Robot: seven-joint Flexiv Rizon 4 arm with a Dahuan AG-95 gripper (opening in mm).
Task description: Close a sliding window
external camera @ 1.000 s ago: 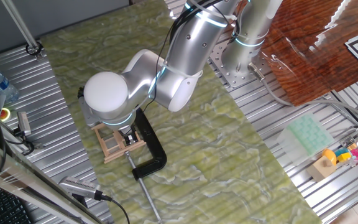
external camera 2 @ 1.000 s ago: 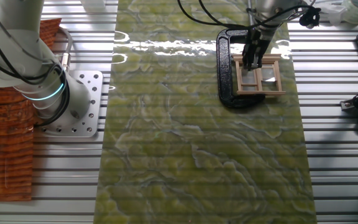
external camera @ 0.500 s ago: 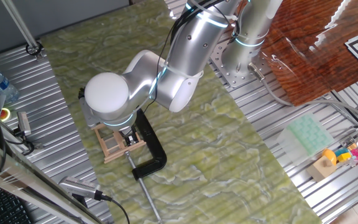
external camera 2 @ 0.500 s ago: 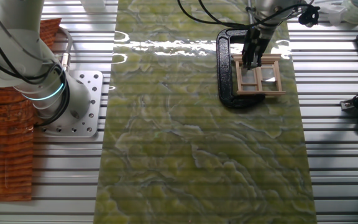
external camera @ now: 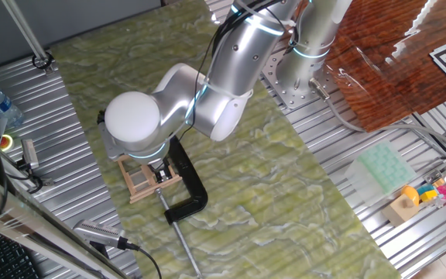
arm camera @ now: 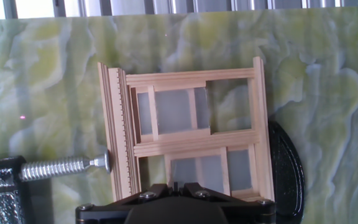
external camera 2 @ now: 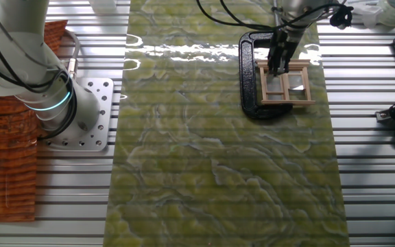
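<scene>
Hand view looks straight down on the sliding window [arm camera: 191,134], a pale wooden frame lying flat on the green marbled counter [arm camera: 42,81] directly ahead of the fingers. Its upper sash sits toward one side of the frame and the lower sash toward the other — each leaves a gap where the green surface shows through. The black C-clamp [arm camera: 288,168] grips the frame: its curved body lies against one side rail, and its metal screw [arm camera: 64,167] touches the opposite rail. The dark fingers of the hand show at the bottom edge here.

In the other fixed view the fingers [external camera 2: 278,63] reach down onto the top rail of the window [external camera 2: 285,84], close together — whether they pinch the wood I cannot tell.
</scene>
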